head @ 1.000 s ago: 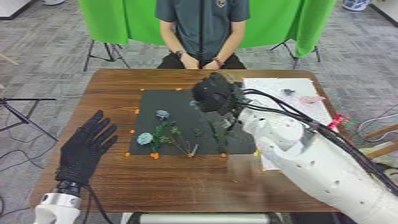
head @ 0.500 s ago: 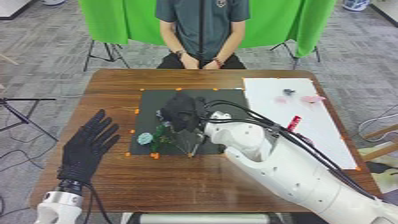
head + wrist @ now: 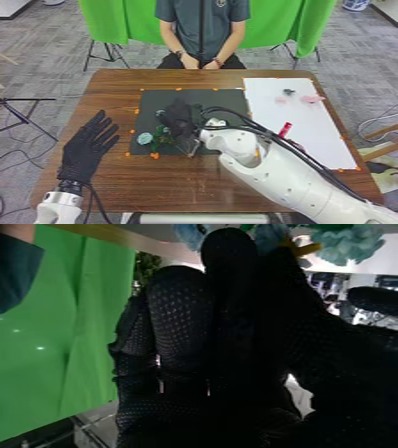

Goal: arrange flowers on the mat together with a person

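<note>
1 left hand (image 3: 82,152) has straight fingers and 1 right hand (image 3: 180,117) (over 1 mat (image 3: 224,97)) has curled fingers.

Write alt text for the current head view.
The robot's right hand is over a dark mat on a brown wooden table, beside a pale blue flower. Its left hand waits, open, left of the mat; a white sheet bearing pink pieces lies to the right.

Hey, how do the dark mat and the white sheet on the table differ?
The mat is dark grey, the sheet white. The sheet is longer from near to far than the mat. The mat bears a pale blue flower, the sheet a pink one. Both lie flat on the table.
</note>
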Robot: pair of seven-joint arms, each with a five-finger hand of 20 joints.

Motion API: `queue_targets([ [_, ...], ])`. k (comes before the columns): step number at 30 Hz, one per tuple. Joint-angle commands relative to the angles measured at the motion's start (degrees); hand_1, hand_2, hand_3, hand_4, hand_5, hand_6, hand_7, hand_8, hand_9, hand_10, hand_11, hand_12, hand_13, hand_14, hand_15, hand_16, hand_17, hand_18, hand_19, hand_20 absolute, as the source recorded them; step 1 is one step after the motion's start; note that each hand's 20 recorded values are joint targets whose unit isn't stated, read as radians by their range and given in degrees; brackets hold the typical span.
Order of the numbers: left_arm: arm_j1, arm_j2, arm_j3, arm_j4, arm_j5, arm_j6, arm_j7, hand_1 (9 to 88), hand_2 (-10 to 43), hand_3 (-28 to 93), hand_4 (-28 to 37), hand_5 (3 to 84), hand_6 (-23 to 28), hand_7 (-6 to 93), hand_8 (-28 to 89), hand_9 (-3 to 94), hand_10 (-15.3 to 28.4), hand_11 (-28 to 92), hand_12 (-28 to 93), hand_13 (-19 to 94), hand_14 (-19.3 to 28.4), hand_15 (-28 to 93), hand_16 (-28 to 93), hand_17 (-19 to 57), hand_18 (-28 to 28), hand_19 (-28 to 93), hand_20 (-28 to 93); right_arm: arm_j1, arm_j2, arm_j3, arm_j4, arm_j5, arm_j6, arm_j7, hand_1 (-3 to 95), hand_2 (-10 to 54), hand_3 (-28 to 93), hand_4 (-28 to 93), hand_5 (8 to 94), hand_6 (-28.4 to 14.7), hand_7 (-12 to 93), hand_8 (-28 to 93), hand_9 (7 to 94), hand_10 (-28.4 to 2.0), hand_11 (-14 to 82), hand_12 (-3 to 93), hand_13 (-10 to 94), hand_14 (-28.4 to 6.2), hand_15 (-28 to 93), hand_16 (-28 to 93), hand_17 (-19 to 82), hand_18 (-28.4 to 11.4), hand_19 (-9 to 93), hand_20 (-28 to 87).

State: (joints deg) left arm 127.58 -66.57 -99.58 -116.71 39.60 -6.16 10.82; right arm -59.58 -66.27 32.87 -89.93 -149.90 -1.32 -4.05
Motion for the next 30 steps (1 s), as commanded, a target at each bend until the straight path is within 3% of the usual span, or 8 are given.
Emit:
queue_targets([
  [1, 0.11, -0.1, 0.17, 0.5, -0.21, 0.34, -0.38, 24.9, -3.5, 70, -28.2, 29.2, 3.4, 12.6, -7, 22.2, 10.5, 14, 15, 19, 13.1, 15, 4, -12.0, 20.4, 38, 9, 0.04, -1.33, -0.53, 1.03, -2.9, -1.06, 1.18, 47.7, -9.5, 79, -28, 69.3, 2.5, 41, -2, 84.4, -5.9, 17.7, 45.2, 73, -5.6, 66, 26, 32, -17.8, 82, 39],
  [22, -0.47, -0.49, -0.17, 0.84, -0.24, 0.3, -1.43, 24.9, -3.4, 70, -28.2, 29.2, 3.4, 12.6, -7, 22.2, 10.4, 14, 15, 19, 13.1, 15, 4, -11.9, 20.4, 38, 9, -0.13, -0.87, 1.2, 0.14, -4.34, -1.71, 2.81, 42.6, -9.5, 80, -28, 59.7, 1.6, 40, -5, 72.5, -6.8, 21.2, 40.2, 65, -5.9, 68, 24, 27, -17.7, 78, 42],
  [26, -0.24, -0.74, -0.34, 0.69, -0.17, 0.06, -1.31, 25.0, -3.4, 70, -28.2, 29.2, 3.4, 12.6, -7, 22.2, 10.4, 14, 15, 19, 13.1, 15, 4, -12.0, 20.4, 38, 9, -1.03, 0.28, 2.97, -3.38, -1.47, -3.16, 3.94, 39.3, -9.5, 82, -28, 58.8, 1.5, 37, -5, 68.7, -7.9, 27.1, 35.0, 64, -6.4, 68, 24, 26, -18.1, 77, 42],
  [30, 0.09, -1.06, -0.75, 0.4, -0.08, 0.0, -1.29, 24.9, -3.4, 70, -28.2, 29.2, 3.4, 12.6, -7, 22.2, 10.5, 15, 15, 19, 13.1, 15, 4, -12.0, 20.4, 38, 9, -4.98, 2.76, 9.93, -11.32, 8.94, -5.39, 6.47, 34.3, -6.9, 85, -28, 58.1, 0.9, 33, -13, 64.3, -9.5, 33.8, 26.8, 62, -7.6, 68, 23, 25, -18.6, 77, 43],
])
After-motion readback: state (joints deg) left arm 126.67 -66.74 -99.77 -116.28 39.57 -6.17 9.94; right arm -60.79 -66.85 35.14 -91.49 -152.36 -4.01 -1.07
